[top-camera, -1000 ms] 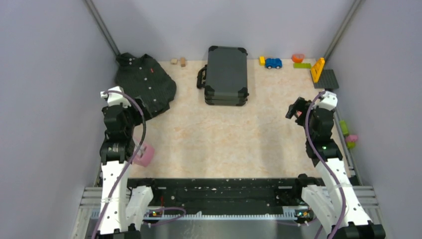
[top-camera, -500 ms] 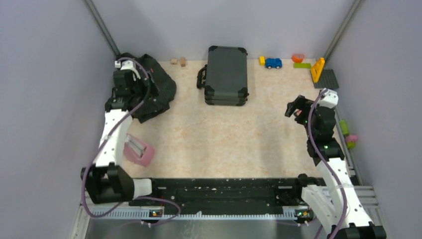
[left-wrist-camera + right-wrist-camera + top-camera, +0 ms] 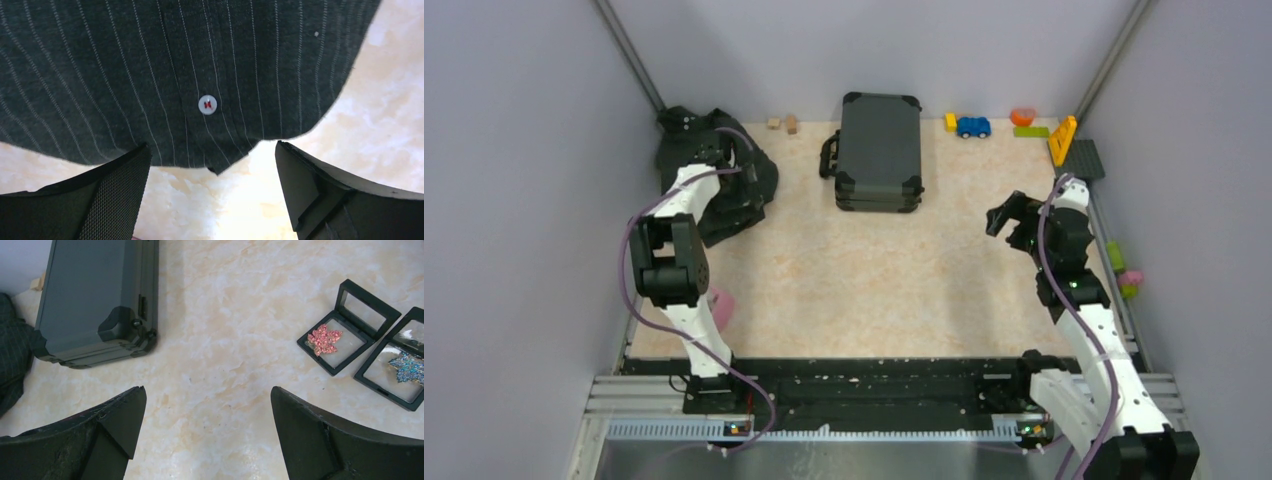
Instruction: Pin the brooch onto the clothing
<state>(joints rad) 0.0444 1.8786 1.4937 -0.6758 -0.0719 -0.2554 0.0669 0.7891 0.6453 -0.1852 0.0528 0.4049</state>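
Note:
The black pinstriped shirt (image 3: 672,152) lies crumpled at the back left. My left gripper (image 3: 736,188) hovers over its near edge, open and empty. In the left wrist view its hem (image 3: 150,65) with a white button (image 3: 207,104) lies just beyond my gripper (image 3: 212,170). My right gripper (image 3: 1009,215) is open and empty above bare table at the right. The right wrist view, past my gripper (image 3: 207,415), shows a pink leaf brooch (image 3: 324,339) and a blue leaf brooch (image 3: 406,365), each in an open black box. The right arm hides them in the top view.
A dark grey suitcase (image 3: 879,150) lies at the back centre, also in the right wrist view (image 3: 95,295). A blue toy car (image 3: 972,127), yellow piece (image 3: 1062,140), black plate (image 3: 1081,158) and wooden blocks (image 3: 782,123) line the back. A pink object (image 3: 721,305) sits by the left arm.
My left arm has come down over the shirt, gripper now at its near edge. My right gripper has shifted slightly left and forward.

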